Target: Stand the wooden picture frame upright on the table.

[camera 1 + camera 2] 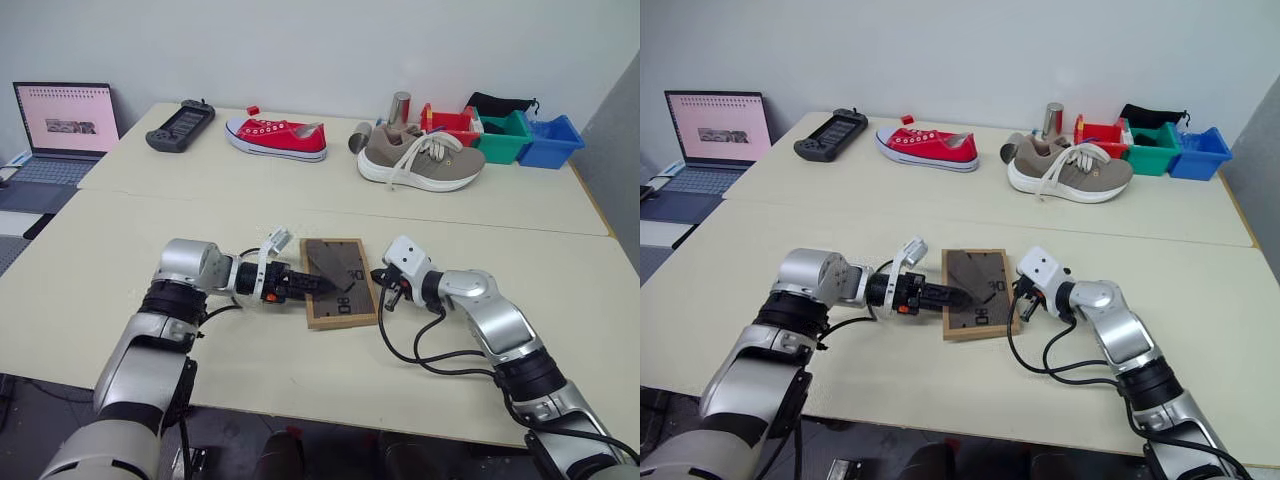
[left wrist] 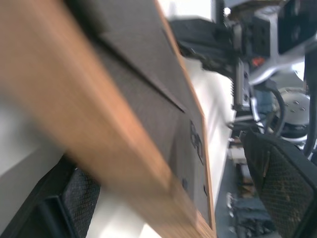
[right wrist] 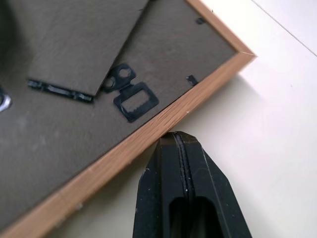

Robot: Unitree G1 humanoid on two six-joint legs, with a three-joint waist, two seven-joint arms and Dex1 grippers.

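Left eye view: wooden picture frame (image 1: 340, 283) lies back-up between spread left gripper (image 1: 318, 287) and pressed-together right gripper (image 1: 378, 276); red sneaker (image 1: 276, 137) and beige sneaker (image 1: 420, 160) sit well beyond on the table (image 1: 300, 203).

The table (image 1: 120, 290) lies bare across the lower left and lower right of the head views, giving open passage on both outer sides of the arms. At centre, the picture frame (image 1: 340, 282) lies flat, back up, hemmed in by the left gripper (image 1: 318, 286) over its left edge and the pinched-together right gripper (image 1: 385, 291) against its right edge. Bare tabletop runs above it to the seam. Along the top edge, well apart, stand a red shoe (image 1: 276, 137), a beige shoe (image 1: 421, 160), bins (image 1: 505, 135) and a controller (image 1: 180, 125).
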